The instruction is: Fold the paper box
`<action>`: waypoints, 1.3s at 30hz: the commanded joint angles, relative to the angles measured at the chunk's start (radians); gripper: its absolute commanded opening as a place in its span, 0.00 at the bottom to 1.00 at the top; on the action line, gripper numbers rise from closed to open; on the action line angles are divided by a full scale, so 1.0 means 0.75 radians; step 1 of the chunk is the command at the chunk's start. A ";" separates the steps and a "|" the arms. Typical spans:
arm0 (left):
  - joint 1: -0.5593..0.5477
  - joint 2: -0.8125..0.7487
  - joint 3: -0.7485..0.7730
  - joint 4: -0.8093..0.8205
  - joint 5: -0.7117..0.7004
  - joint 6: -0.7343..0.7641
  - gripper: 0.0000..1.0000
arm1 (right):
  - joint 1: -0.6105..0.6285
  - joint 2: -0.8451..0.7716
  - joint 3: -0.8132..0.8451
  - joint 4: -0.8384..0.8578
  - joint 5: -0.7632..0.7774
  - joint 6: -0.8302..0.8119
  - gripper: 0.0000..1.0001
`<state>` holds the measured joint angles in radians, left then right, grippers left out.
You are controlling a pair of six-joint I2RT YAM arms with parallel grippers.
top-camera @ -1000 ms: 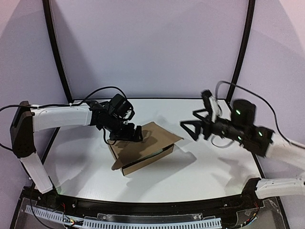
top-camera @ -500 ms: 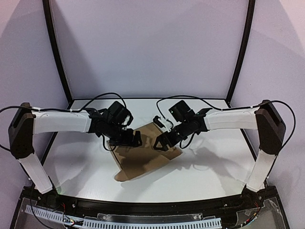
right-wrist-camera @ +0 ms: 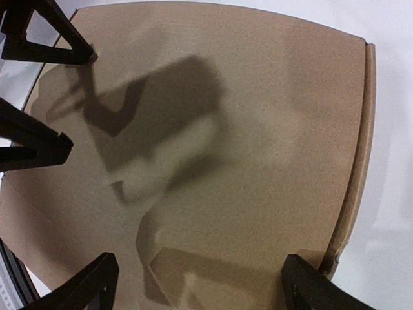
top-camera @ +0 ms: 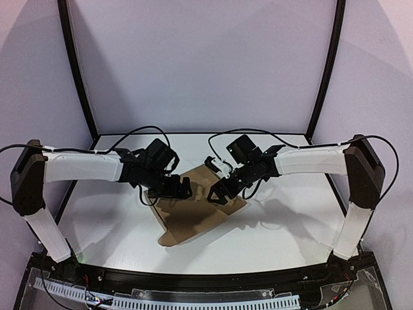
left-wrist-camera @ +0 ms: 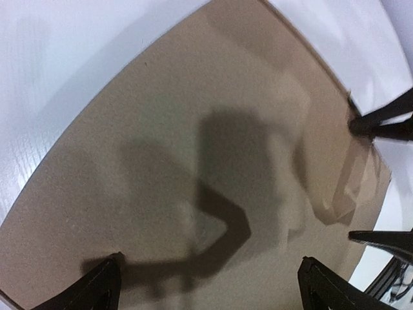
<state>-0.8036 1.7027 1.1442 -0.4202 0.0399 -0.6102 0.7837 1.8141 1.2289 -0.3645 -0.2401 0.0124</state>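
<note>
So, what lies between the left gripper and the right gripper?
Only bare brown cardboard of the paper box. The top external view shows this between the left gripper and the right gripper.

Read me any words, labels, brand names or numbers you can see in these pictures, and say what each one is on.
None: no word, number, logo or sign can be read in any view. The paper box is plain brown cardboard with no print, and the white table carries no marking.

Left tool and right tool point down, near each other, both spread wide.
</note>
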 commanded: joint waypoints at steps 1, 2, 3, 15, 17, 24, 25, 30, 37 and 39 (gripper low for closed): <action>-0.002 0.023 0.157 -0.405 -0.166 0.055 0.98 | -0.048 -0.047 0.049 -0.133 0.067 0.026 0.95; -0.002 -0.015 0.191 -0.448 -0.231 0.079 0.99 | -0.070 -0.077 0.055 -0.119 0.022 0.035 0.98; -0.002 -0.036 0.217 -0.457 -0.255 0.084 0.99 | -0.088 -0.096 0.054 -0.106 -0.010 0.046 0.98; -0.009 -0.599 -0.428 -0.147 -0.186 -0.368 0.99 | -0.431 -0.089 -0.214 0.229 -0.620 0.113 0.98; -0.012 -0.660 -0.566 0.067 -0.101 -0.424 0.99 | -0.430 -0.043 -0.223 0.276 -0.693 0.122 0.98; -0.065 -0.783 -0.840 0.275 -0.016 -0.567 0.99 | -0.426 0.069 -0.286 0.458 -0.877 0.182 0.98; -0.072 -0.780 -0.855 0.289 -0.017 -0.579 0.99 | -0.423 0.089 -0.285 0.476 -0.888 0.191 0.98; -0.109 -0.657 -0.851 0.208 -0.036 -0.599 0.99 | -0.407 0.138 -0.296 0.570 -0.923 0.234 0.98; -0.151 -0.402 -0.774 0.507 0.046 -0.563 0.99 | -0.374 0.134 -0.319 0.572 -0.950 0.205 0.98; -0.159 -0.364 -0.741 0.543 0.086 -0.546 0.99 | -0.358 0.129 -0.317 0.541 -0.966 0.174 0.98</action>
<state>-0.9089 1.3369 0.5571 -0.1818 0.0284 -1.0279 0.4755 1.9133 1.0080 0.0391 -0.8913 0.1696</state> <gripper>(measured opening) 0.987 0.984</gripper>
